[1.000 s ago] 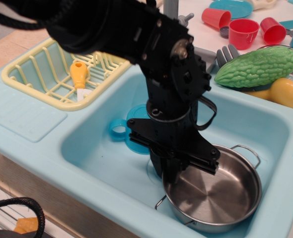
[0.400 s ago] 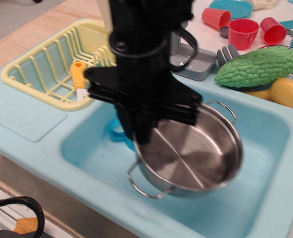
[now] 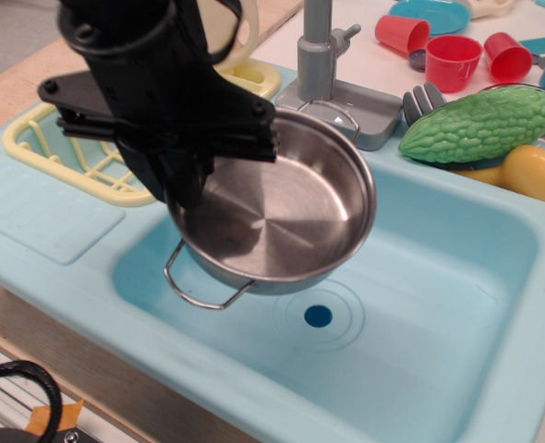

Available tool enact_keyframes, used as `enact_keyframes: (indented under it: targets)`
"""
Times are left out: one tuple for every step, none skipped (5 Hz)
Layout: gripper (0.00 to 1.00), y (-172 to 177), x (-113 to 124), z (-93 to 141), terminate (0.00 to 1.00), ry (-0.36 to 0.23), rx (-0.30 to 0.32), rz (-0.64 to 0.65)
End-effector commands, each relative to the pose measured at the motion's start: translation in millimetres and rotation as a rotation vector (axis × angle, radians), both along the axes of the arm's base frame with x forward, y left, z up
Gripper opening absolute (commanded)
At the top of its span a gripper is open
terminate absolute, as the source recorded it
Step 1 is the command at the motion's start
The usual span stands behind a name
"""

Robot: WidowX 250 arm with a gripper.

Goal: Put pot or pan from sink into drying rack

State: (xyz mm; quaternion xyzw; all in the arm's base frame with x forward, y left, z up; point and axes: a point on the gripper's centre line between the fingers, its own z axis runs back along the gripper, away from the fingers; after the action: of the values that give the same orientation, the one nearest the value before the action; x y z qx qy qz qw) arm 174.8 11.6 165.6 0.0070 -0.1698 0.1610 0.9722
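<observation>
Hanging clear of the sink (image 3: 457, 277) floor, the pot (image 3: 282, 208) was tilted, its open face turned up and toward the camera, one wire loop handle (image 3: 203, 288) drooping at its low edge; the gripper (image 3: 185, 175) was clamped on the pot's rim at the side nearest the rack, its jaws closed on the steel wall, though the fingertips themselves were hidden behind the black body. Beyond the gripper, on its far side from the pot, lay the drying rack (image 3: 32, 138), mostly covered by the arm, only its front corner and a rear rim showing; the pot overhung the basin's edge on that side and was not yet over the rack. To do this step well, I judged, the carry should run on over the rack's raised rim with the dangling handle kept high enough to clear it; the tilt ought to be levelled before lowering, lest the smooth rim slip in a one-sided pinch. Below the pot the drain hole (image 3: 318, 317) showed; behind it stood the faucet (image 3: 320, 55).
</observation>
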Motion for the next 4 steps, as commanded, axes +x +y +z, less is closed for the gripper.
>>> enact_keyframes:
  targets:
    - [0.00, 53.7, 8.5, 26.2, 0.00, -0.047, 0.023, 0.045]
    - [0.00, 82.0, 20.3, 31.9, 0.00, -0.063, 0.035, 0.041]
    - [0.00, 109.7, 31.2, 35.2, 0.00, -0.100, 0.025, 0.058]
    - [0.00, 131.6, 39.2, 33.1, 0.00, -0.168, 0.023, 0.071]
